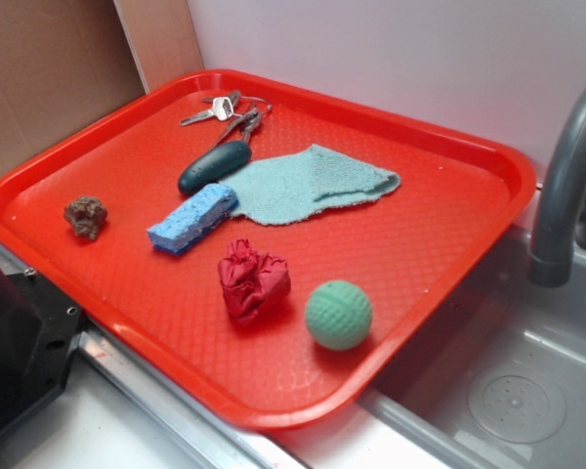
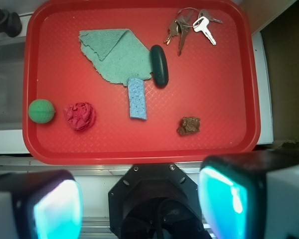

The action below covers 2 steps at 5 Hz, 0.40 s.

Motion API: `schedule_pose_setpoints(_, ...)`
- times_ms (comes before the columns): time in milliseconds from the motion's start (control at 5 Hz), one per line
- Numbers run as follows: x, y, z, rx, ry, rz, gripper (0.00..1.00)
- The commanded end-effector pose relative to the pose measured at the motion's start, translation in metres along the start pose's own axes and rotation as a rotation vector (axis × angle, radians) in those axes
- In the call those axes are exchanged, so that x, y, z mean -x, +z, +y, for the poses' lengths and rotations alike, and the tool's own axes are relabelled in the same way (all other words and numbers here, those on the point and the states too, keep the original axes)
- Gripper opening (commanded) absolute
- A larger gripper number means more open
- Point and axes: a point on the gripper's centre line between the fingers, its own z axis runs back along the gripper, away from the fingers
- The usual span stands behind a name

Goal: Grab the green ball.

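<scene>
In the wrist view, read from left to right, the green ball [image 2: 42,110] lies at the far left of the red tray [image 2: 139,149], close to the left rim. Just beside it, apart by a narrow gap, sits the red cloth wad [image 2: 79,116]. Next come the pale teal cloth [image 2: 117,57], the blue sponge [image 2: 137,98], the dark teal handle [image 2: 159,65], the brown lump [image 2: 189,126] and the keys [image 2: 192,27].

The gripper [image 2: 139,201] sits at the bottom edge of the frame, off the tray, its fingers [image 2: 57,209] spread wide and holding nothing.

Handling, as a judgement: the ball looks light and matte, and its dimples should aid grip. It will roll if nudged. A sphere has no long axis and points no way. Close across the widest girth, jaws clear of the wad and the rim.
</scene>
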Motion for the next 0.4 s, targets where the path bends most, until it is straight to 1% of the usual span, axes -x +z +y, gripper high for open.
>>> schedule_pose_setpoints(0, 0.0, 0.0, 0.0, 0.0, 0.0, 0.0, 1.0)
schedule_pose_setpoints(200, 0.022, -0.043, -0.048, 0.028, -0.244, 0.105, 1.0)
